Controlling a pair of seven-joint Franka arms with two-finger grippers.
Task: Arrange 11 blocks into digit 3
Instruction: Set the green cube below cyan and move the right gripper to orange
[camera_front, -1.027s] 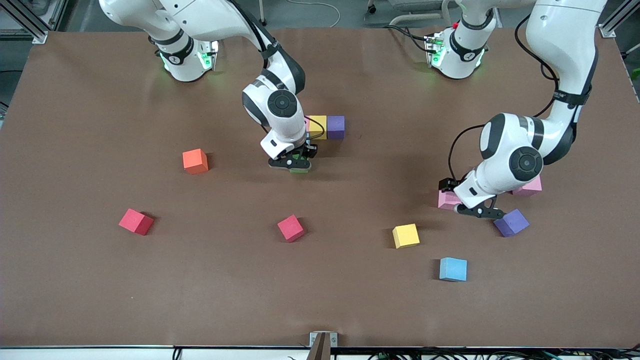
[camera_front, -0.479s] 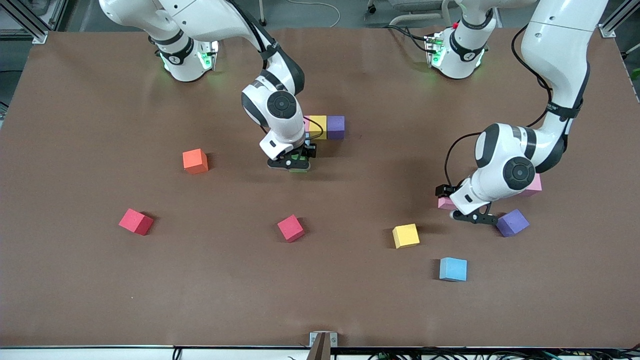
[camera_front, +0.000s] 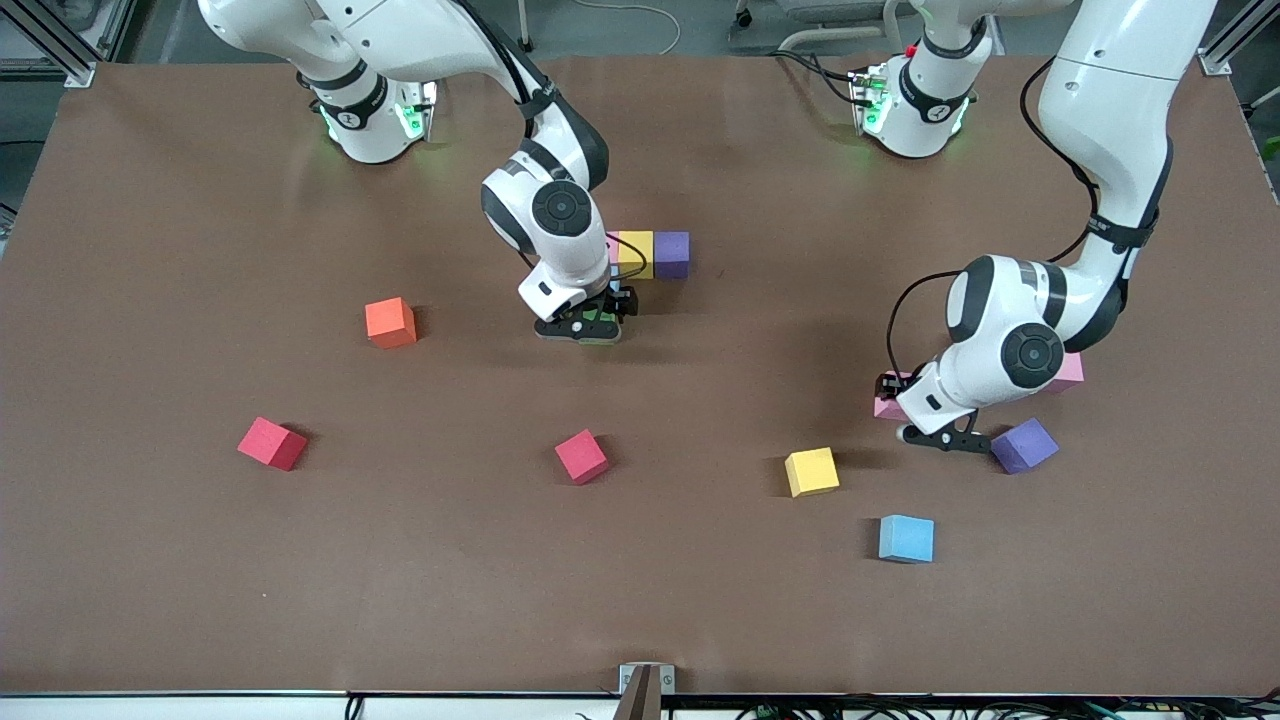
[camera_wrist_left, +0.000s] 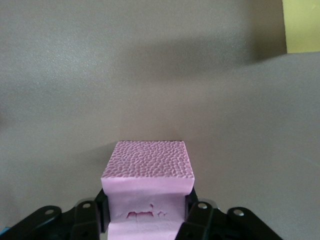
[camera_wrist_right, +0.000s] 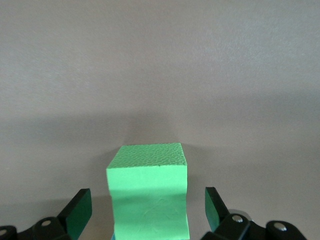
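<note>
the right gripper (camera_wrist_right: 145, 210) stood open around the green block (camera_wrist_right: 148, 187) near the table's middle; lifting askew could nudge it. the left gripper (camera_wrist_left: 147, 217) pinched a pink block (camera_wrist_left: 148, 172) toward the left arm's end of the table; foam could slip.

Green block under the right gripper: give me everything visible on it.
The green block is a small matte foam cube with a finely pebbled top and a crease across its camera-facing side. It sits upright on the brown table, nearer the front camera than the yellow block and purple block in the row. The right gripper straddles it with jaws open, fingers apart from its sides; nothing grips it.
</note>
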